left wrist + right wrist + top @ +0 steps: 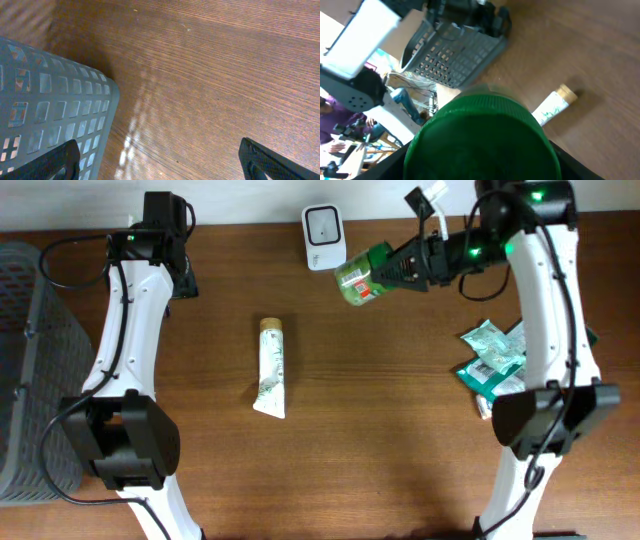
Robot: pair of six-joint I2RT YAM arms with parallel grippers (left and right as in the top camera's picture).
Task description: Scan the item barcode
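Note:
The item is a green bottle (362, 275) with a green cap and a red-and-white label. It is held in the air, lying sideways, right beside the white barcode scanner (323, 236) at the table's back edge. My right gripper (400, 268) is shut on its cap end. In the right wrist view the green cap (480, 135) fills the space between the fingers. My left gripper (160, 167) is open and holds nothing. It hangs over bare wood next to the grey basket (45, 110).
A white-and-green tube (270, 370) lies in the middle of the table, seen also in the right wrist view (552, 105). Several green packets (495, 360) lie at the right by the right arm. The grey mesh basket (25, 370) stands at the left edge.

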